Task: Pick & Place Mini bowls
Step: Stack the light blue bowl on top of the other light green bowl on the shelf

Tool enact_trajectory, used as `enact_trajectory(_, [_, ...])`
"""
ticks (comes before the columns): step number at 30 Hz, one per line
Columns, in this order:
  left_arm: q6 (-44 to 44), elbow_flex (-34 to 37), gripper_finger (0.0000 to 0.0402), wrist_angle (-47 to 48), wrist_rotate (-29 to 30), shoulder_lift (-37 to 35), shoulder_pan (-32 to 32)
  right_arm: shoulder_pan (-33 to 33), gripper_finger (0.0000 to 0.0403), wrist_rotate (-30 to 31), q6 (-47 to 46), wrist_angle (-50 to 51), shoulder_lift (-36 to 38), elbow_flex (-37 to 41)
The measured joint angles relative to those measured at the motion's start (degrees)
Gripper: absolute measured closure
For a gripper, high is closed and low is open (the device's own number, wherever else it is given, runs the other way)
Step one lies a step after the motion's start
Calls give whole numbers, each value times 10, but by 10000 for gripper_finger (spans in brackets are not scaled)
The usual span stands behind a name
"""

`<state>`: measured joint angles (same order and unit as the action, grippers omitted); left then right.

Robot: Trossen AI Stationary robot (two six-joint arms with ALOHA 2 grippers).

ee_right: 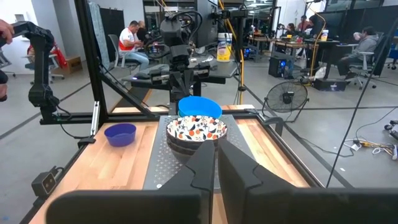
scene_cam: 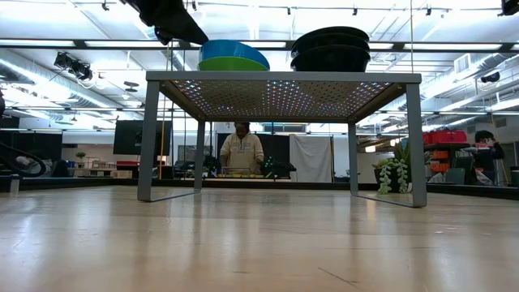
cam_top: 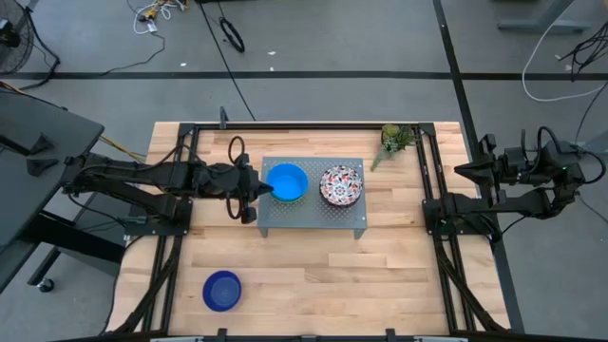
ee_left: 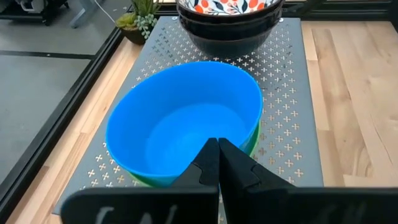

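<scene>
On the wooden tabletop (cam_top: pixel 313 275) stands a grey perforated metal stand (cam_top: pixel 313 220), set toward the far edge and roughly midway between the left and right edges. On the stand's left half sits a light blue bowl (cam_top: pixel 286 182), nested in a green bowl (scene_cam: pixel 233 64) whose rim shows beneath it in the low view. On the stand's right half is a stack of floral-patterned bowls (cam_top: pixel 341 184), white inside with red and blue flowers and dark outside.

A dark blue bowl (cam_top: pixel 221 291) rests alone near the tabletop's front-left corner. A small potted plant (cam_top: pixel 394 140) stands near the far-right corner, just beside the stand.

The left gripper (cam_top: pixel 263 190) hangs at the light blue bowl's left rim, its fingers closed on it. The right gripper (cam_top: pixel 461 171) waits beyond the tabletop's right edge, fingers nearly together, holding nothing.
</scene>
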<state>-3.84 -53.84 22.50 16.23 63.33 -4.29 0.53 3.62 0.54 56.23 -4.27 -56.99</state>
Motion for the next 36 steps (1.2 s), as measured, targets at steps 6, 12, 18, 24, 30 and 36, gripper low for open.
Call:
enact_trajectory(6, [0,0,401,6,0,0,0,0,380,0,0,0,0,0])
enact_trajectory(12, [0,0,401,16,0,0,0,0,380,0,0,0,0,0])
enact_trajectory(18, [0,0,401,16,-11,0,0,0,380,0,0,0,0,0])
enact_trajectory(24, [-1,0,401,17,-13,0,0,0,380,0,0,0,0,0])
enact_trajectory(30, [0,0,401,11,-14,0,0,0,380,0,0,0,0,0])
enact_trajectory(36, [15,0,401,-36,-9,0,-1,0,380,0,0,0,0,0])
